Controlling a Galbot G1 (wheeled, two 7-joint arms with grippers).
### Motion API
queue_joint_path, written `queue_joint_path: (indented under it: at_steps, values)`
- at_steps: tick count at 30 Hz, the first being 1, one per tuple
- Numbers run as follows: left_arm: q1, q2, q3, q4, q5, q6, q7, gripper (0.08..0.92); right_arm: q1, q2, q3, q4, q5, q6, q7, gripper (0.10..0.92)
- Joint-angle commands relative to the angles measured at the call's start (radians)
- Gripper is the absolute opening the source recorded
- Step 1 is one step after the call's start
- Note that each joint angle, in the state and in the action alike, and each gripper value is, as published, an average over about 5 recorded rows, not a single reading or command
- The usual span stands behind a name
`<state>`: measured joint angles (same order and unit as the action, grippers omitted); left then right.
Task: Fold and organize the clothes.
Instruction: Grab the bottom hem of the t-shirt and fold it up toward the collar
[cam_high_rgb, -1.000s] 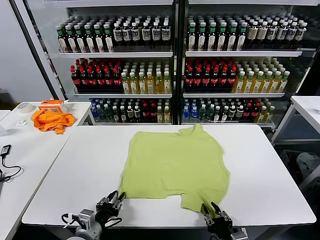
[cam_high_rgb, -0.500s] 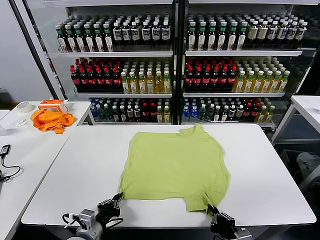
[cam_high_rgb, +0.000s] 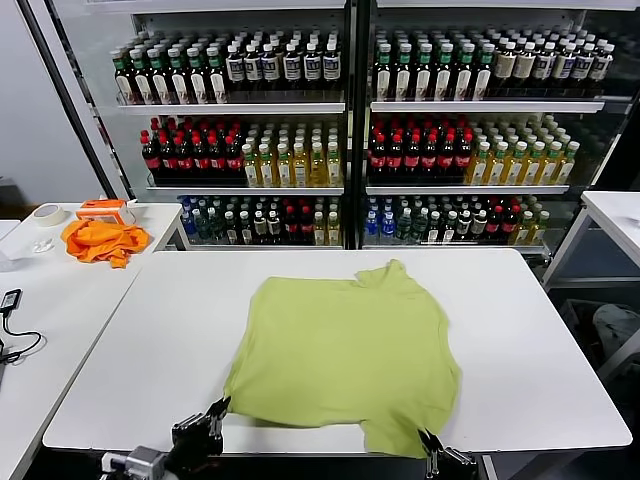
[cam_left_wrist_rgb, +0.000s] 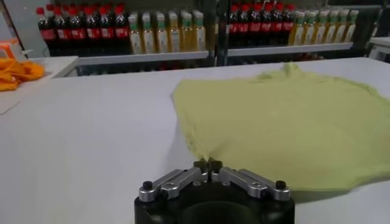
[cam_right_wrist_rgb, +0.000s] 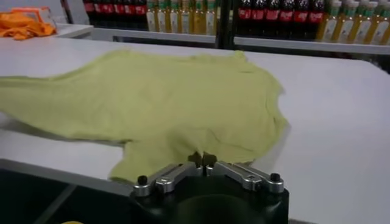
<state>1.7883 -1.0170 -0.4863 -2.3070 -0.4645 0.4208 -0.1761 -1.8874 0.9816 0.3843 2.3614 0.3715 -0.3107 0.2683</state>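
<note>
The lime-green T-shirt (cam_high_rgb: 345, 350) lies spread on the white table (cam_high_rgb: 140, 340), plain side up, with its near edge at the table's front edge. My left gripper (cam_high_rgb: 215, 409) is at the front edge, shut on the shirt's near left corner. In the left wrist view, the gripper (cam_left_wrist_rgb: 208, 164) has its jaws together and pinches the cloth (cam_left_wrist_rgb: 292, 128). My right gripper (cam_high_rgb: 431, 441) is at the front edge, shut on the shirt's near right flap. In the right wrist view, the gripper (cam_right_wrist_rgb: 202, 159) has its jaws closed on the cloth (cam_right_wrist_rgb: 170, 97).
An orange garment (cam_high_rgb: 100, 240) and a tape roll (cam_high_rgb: 47, 214) lie on a side table (cam_high_rgb: 40, 320) at the left. Another table (cam_high_rgb: 615, 215) stands at the right. Glass-door coolers full of bottles (cam_high_rgb: 340, 130) stand behind.
Both grippers closed on the shirt's near edge and drew back toward me. The shirt slid toward the table's front edge.
</note>
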Motion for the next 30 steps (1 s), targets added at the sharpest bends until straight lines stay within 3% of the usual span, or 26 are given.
queue_joint_path:
  at_steps: [1, 6, 11, 21, 30]
  values:
    - [0.015, 0.03, -0.047, -0.095, -0.065, 0.007, -0.004, 0.082, 0.055, -0.007, 0.007, 0.025, 0.018, -0.01, 0.002, 0.106]
    - [-0.213, 0.05, -0.042, 0.084, -0.159, -0.026, 0.116, 0.082, 0.244, -0.023, 0.011, -0.058, 0.116, -0.081, 0.005, 0.106]
    - [-0.395, 0.057, -0.007, 0.218, -0.222, -0.016, 0.162, 0.082, 0.402, -0.017, -0.011, -0.144, 0.169, -0.135, 0.006, 0.106]
    - [-0.546, 0.057, 0.049, 0.407, -0.22, -0.023, 0.241, 0.082, 0.535, 0.014, -0.045, -0.318, 0.199, -0.15, -0.012, 0.106]
    - [-0.613, 0.03, 0.107, 0.517, -0.187, -0.024, 0.269, 0.082, 0.571, 0.034, -0.065, -0.402, 0.195, -0.147, -0.015, 0.106]
